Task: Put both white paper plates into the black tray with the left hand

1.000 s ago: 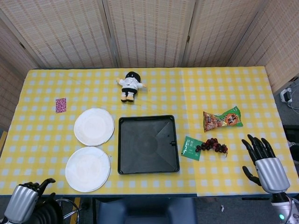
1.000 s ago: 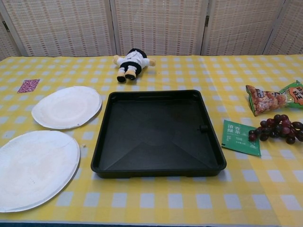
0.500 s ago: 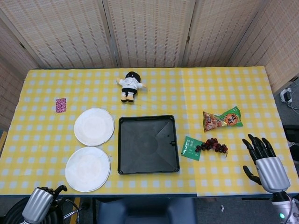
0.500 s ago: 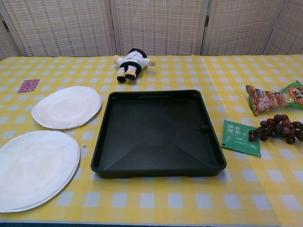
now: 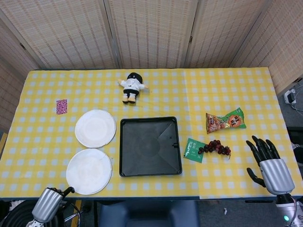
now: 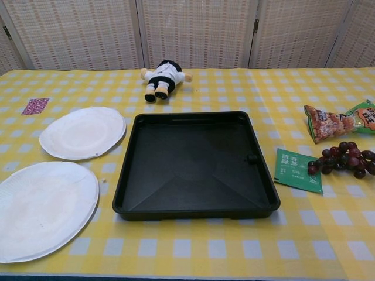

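Two white paper plates lie left of the black tray (image 5: pixel 149 166) (image 6: pixel 193 213). The far plate (image 5: pixel 95 128) (image 6: pixel 82 132) sits beside the tray's upper left. The near plate (image 5: pixel 89 171) (image 6: pixel 41 208) lies close to the table's front edge. The tray has nothing in it. My left hand (image 5: pixel 49 205) is low at the bottom left, below the front edge and just under the near plate; it holds nothing and its dark fingers point up toward the table. My right hand (image 5: pixel 268 164) hovers over the table's right front corner, fingers spread, holding nothing. The chest view shows neither hand.
A small doll (image 5: pixel 132 86) (image 6: pixel 164 78) lies behind the tray. Right of the tray are a green packet (image 5: pixel 193 150) (image 6: pixel 299 170), dark grapes (image 5: pixel 215 148) (image 6: pixel 343 162) and a snack bag (image 5: pixel 226 120) (image 6: pixel 337 123). A pink card (image 5: pixel 61 106) (image 6: pixel 36 106) lies far left.
My left hand has slid to the right below the table's front edge, toward the near plate. The right hand, plates and tray have stayed put.
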### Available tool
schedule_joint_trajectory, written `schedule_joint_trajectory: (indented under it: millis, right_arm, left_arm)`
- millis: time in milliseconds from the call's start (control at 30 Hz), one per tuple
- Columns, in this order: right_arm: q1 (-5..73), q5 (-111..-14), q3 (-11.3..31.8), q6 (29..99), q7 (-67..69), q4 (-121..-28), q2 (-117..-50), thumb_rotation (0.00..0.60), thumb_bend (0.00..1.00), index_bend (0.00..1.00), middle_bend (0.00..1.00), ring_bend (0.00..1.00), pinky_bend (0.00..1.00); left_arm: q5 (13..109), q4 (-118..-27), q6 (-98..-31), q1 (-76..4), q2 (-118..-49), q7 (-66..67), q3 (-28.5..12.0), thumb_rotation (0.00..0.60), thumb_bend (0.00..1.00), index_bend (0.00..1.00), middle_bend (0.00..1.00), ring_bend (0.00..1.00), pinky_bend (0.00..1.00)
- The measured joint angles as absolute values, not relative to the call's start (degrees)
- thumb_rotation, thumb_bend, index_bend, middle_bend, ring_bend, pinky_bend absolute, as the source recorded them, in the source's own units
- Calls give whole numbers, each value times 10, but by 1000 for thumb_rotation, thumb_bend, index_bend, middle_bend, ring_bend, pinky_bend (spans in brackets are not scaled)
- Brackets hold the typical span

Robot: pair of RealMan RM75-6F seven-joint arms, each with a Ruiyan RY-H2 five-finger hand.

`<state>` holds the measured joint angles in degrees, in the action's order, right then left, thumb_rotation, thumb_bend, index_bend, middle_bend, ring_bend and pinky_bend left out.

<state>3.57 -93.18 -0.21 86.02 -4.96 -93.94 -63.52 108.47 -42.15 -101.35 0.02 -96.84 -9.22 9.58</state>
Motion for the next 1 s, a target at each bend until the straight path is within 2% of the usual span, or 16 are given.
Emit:
schedule_joint_trajectory:
  millis: [533,1000]
  right_arm:
    - [35,-925,2,862,-50,-938,-635,600,364,0,0,0,0]
    - [35,-925,4,865,-43,-936,-635,600,365,0,0,0,0]
  left_arm:
    - [1064,-350,-987,-16,-1014,-121,100,600,304,528,1000,1000,1000]
    - [1048,-329,-978,-25,-1029,-138,102,600,304,521,1000,1000,1000]
